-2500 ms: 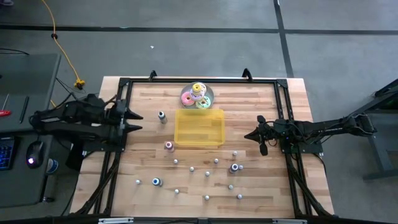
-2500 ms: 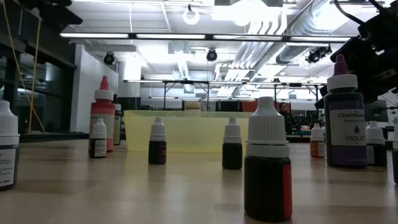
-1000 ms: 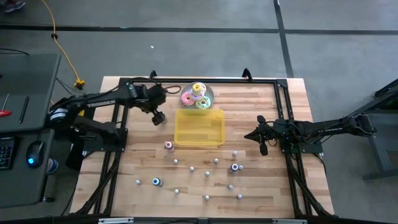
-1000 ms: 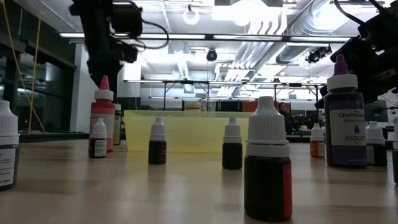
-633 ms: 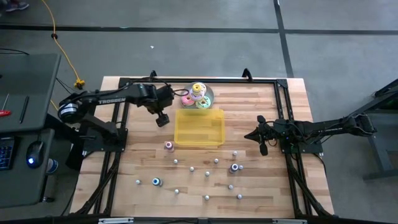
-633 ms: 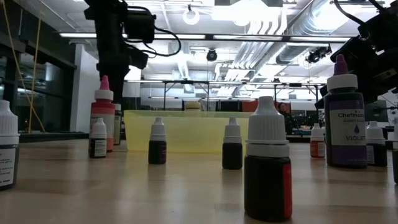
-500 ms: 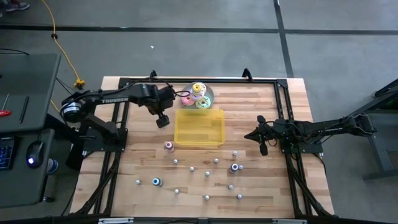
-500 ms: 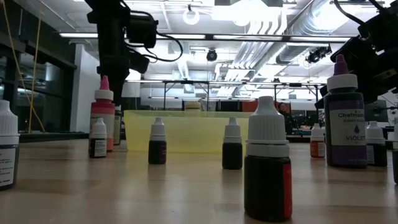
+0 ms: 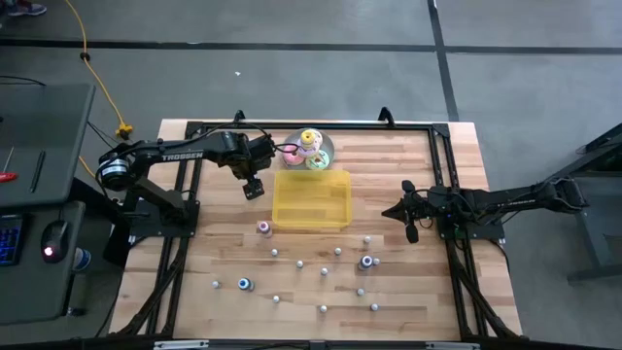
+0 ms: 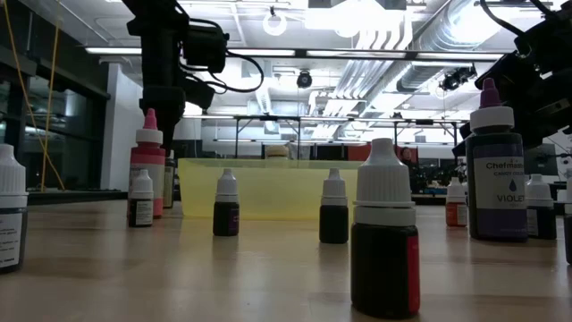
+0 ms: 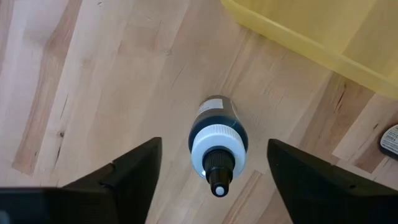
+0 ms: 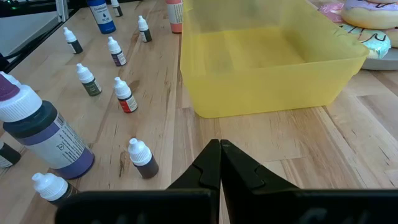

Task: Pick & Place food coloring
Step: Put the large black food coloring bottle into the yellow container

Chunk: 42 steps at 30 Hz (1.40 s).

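Observation:
Several small food coloring bottles [image 9: 324, 267] stand scattered on the near half of the wooden table. One with a dark blue body and white cap [image 11: 217, 140] stands upright on its base, left of the yellow tray [image 9: 311, 199]. My left gripper [image 11: 214, 180] points down over it, open, with one finger on either side and clear of it; in the high view this gripper [image 9: 254, 188] hides the bottle. My right gripper [image 12: 219, 146] waits shut at the table's right, low above the wood.
A plate of pastel ring toys [image 9: 309, 151] stands just behind the tray. A pink-capped bottle [image 9: 262, 227] stands near the tray's near left corner. A large violet bottle [image 12: 43, 134] and small ones stand close to my right gripper. A black frame [image 9: 194, 131] runs round the table.
My left gripper has shifted a little toward the table's right and sunk lower, rolling slightly, until it is over the dark blue bottle. It has stayed open. In the last half second it has kept still. No bottle has moved.

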### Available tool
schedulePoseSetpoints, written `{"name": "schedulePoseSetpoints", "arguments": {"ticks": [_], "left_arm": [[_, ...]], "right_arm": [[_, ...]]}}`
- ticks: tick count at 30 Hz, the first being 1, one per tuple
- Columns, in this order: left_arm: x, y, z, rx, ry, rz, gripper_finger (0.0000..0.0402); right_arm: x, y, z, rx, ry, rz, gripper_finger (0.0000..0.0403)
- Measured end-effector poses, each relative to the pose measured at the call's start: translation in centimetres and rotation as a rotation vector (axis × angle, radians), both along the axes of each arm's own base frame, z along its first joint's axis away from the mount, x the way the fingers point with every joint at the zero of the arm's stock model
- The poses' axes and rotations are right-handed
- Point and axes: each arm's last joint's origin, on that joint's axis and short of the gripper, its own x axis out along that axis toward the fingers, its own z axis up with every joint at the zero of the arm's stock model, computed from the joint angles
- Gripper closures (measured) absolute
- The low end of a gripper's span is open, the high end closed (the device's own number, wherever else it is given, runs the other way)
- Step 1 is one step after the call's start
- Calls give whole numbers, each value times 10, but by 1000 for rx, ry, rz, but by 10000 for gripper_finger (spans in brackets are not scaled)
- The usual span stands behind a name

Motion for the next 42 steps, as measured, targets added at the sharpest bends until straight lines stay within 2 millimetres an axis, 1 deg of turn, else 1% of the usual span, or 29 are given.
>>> {"name": "schedulePoseSetpoints", "arguments": {"ticks": [4,9,33,42], "left_arm": [[0,-1,0,-19,-5,-4,153],[0,-1,0,-28,-7,-5,177],[-1,-1,0,-26,5,-30,246],[-1,-1,-1,-27,7,-30,279]], "right_arm": [[0,0,0,0,0,0,402],[0,0,0,0,0,0,402],[0,0,0,0,0,0,402],[0,0,0,0,-1,0,402]]}}
